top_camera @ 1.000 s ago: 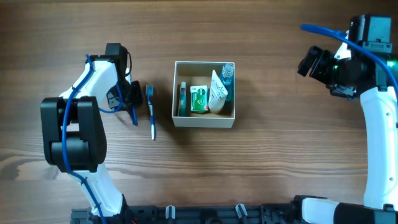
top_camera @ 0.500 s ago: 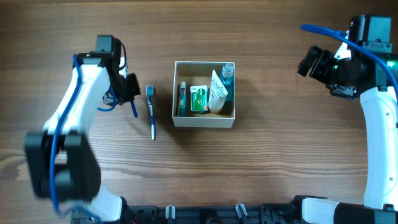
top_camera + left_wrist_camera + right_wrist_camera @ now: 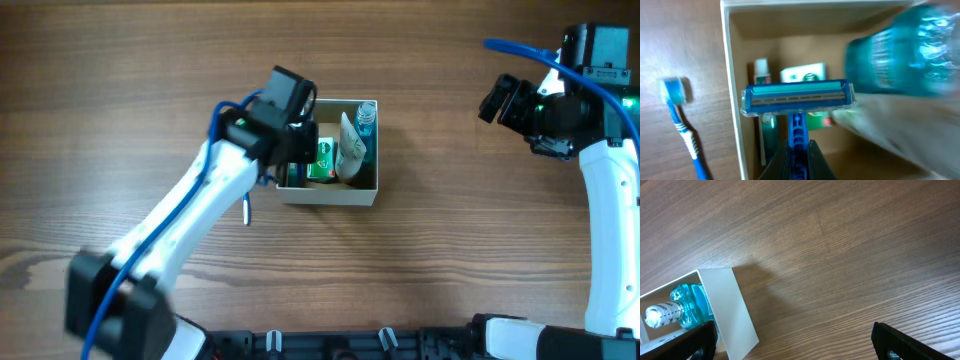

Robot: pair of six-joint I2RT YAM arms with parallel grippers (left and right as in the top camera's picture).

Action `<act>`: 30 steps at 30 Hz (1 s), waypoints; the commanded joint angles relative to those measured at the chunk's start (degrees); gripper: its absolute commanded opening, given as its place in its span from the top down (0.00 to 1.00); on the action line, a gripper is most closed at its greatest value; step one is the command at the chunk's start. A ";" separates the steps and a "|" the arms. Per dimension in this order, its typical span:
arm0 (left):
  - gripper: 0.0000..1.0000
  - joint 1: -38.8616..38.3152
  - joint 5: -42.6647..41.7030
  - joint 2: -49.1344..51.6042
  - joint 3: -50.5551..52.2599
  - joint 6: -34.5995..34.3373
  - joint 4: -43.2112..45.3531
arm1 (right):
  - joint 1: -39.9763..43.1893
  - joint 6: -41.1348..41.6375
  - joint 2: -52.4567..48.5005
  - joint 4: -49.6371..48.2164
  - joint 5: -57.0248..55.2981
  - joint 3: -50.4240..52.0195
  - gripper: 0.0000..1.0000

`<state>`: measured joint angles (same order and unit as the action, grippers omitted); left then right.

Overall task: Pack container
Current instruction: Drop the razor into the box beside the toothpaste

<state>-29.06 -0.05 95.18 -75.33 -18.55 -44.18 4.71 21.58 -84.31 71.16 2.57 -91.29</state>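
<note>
And there's the swing: the left gripper (image 3: pixel 797 152), out at the left of the overhead frame a second ago beside the blue-and-white toothbrush (image 3: pixel 682 127), now hangs over the small square white-walled cardboard container (image 3: pixel 328 196), which sits unmoved at top centre. Its jaws are clamped on the handle of a blue plastic razor (image 3: pixel 797 96), with the head poised above the green carton (image 3: pixel 322 160) and clear blue bottle (image 3: pixel 366 115) already inside. We judge the razor goes in next, with the toothbrush still to fetch. The right gripper (image 3: pixel 800 342) waits at the upper right, jaws spread wide and empty.
</note>
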 commanded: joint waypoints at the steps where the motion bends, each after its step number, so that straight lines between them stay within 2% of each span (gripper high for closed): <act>1: 0.90 0.57 -0.13 7.89 1.14 -2.93 3.21 | 0.24 -0.42 -0.50 0.00 0.33 -0.15 0.00; 2: 0.85 0.57 -0.17 9.27 1.14 -2.95 3.76 | 0.24 -0.42 -0.50 0.00 0.31 -0.15 0.00; 5: 0.79 0.57 -0.52 9.01 0.66 -2.95 3.02 | 0.24 -0.39 -0.50 0.00 0.31 -0.15 0.00; 7: 0.64 0.76 -0.52 6.97 -1.97 -2.95 -0.28 | 0.24 -0.42 -0.50 0.00 0.33 -0.15 0.00; 11: 0.49 1.79 -0.07 0.35 -8.44 -2.62 -7.91 | 0.24 -0.42 -0.50 -0.02 0.31 -0.15 0.00; 14: 0.37 5.33 3.76 -5.31 -8.92 -2.51 -12.37 | 0.24 -0.42 -0.50 0.00 0.31 -0.15 0.00; 16: 0.33 11.67 5.31 -6.21 -8.87 -2.51 -16.48 | 0.24 -0.42 -0.50 0.00 0.33 -0.15 0.00; 20: 0.33 20.50 3.48 -2.56 -4.96 -2.32 -16.48 | 0.24 -0.42 -0.50 0.00 0.31 -0.15 0.00; 22: 0.35 22.88 0.17 1.18 -2.03 2.03 -14.93 | 0.24 -0.42 -0.50 0.00 0.31 -0.15 0.00; 26: 0.45 23.12 -5.95 9.64 0.66 6.36 -11.98 | 0.24 -0.42 -0.50 -0.02 0.31 -0.15 0.00; 30: 0.40 22.29 -5.95 15.87 0.90 6.36 -8.61 | 0.24 -0.39 -0.50 0.00 0.33 -0.15 0.00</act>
<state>-6.09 -3.38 108.18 -74.94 -14.26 -54.61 4.71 21.58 -84.31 71.13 2.57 -91.29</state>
